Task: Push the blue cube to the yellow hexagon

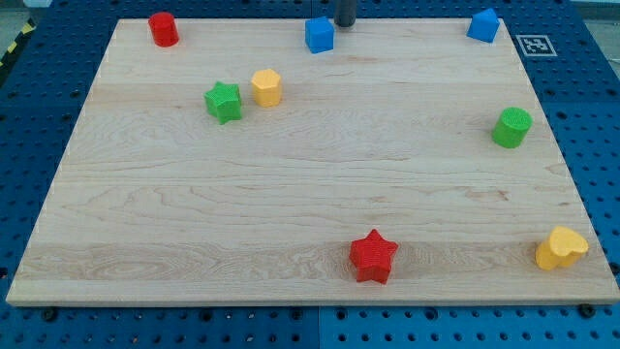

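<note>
Wooden board [310,204] on blue pegboard, push not yet started.
Near edge: red star [373,256], yellow heart-like block [561,248] at view's bottom right. Mid: green cylinder [511,127] right; green star [224,102] touching-close to yellow hexagon [266,87] left. Far: red cylinder [163,29], blue cube [319,34], second blue block [483,25]. My tip [344,23] is a bare rod holding nothing, just right of the cube. I'd push toward view's lower left, staying behind the cube's centre so it doesn't spin off.

Only a short dark stub of rod showing, at the top edge of the frame, slightly right of centre. My tip [344,24] at its lower end, upright.
</note>
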